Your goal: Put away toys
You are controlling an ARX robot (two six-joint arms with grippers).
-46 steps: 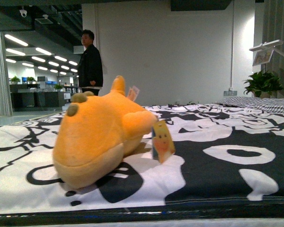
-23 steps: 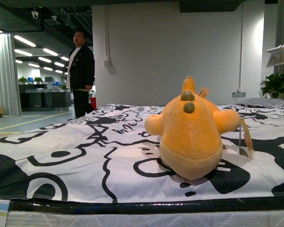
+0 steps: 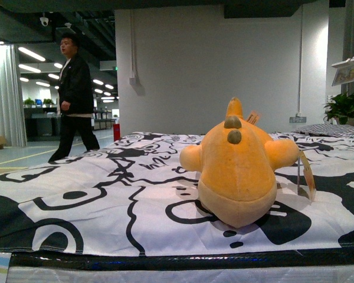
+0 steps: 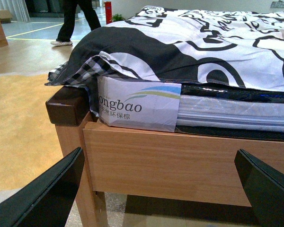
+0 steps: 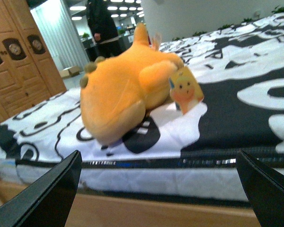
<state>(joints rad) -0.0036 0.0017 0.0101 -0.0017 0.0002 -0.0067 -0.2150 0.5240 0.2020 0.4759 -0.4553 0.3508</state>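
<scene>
Bright ceiling strip lights [image 3: 30, 54]; right wrist view soft, perhaps motion-blurred

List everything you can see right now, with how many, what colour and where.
plush toy: one, orange-yellow, lying on the bed cover near its front edge
hang tag: one, pale, at the toy's side
bed cover: one, black and white, spread over the mattress
mattress: one, pale-sided, on the bed frame
bed frame: one, light wood, under the mattress
person: one, dark clothes, on the floor beyond the bed
potted plant: one, green, by the far wall
wardrobe: one, brown wood, beside the bed
left gripper: one, black, open, facing the bed's corner
right gripper: one, black, open, facing the toy
</scene>
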